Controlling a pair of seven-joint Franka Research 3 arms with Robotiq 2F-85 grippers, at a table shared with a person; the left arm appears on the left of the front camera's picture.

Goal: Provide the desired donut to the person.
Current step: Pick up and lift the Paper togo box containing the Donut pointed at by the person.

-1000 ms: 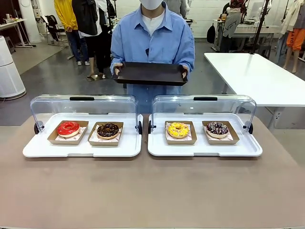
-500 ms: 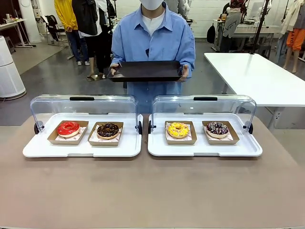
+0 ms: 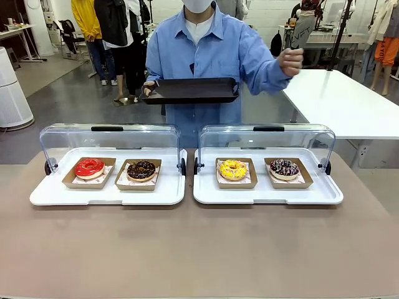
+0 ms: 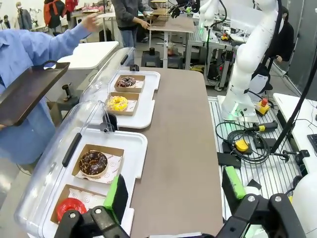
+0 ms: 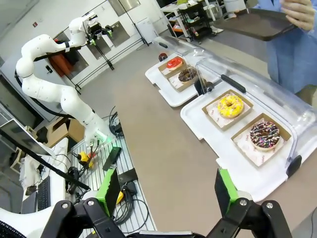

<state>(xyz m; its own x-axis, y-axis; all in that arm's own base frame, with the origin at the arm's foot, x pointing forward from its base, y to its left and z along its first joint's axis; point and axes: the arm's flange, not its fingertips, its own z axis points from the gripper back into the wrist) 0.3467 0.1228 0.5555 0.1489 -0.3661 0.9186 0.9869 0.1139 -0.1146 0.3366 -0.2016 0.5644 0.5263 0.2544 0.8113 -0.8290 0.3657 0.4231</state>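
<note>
Trays [image 3: 112, 198] line table [image 3: 199, 255] far edge; near half open; person [image 3: 199, 59] beyond.

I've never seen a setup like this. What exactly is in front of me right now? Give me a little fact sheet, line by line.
Who: person at the table's far side
Hands: supporting hand at the edge of a black tray; raised hand loosely closed
Display one: left white tray with red donut and chocolate donut
Display two: right white tray with yellow donut and dark sprinkled donut
Lids: clear lids swung open on both
Robot: left gripper and right gripper open, holding nothing
</note>
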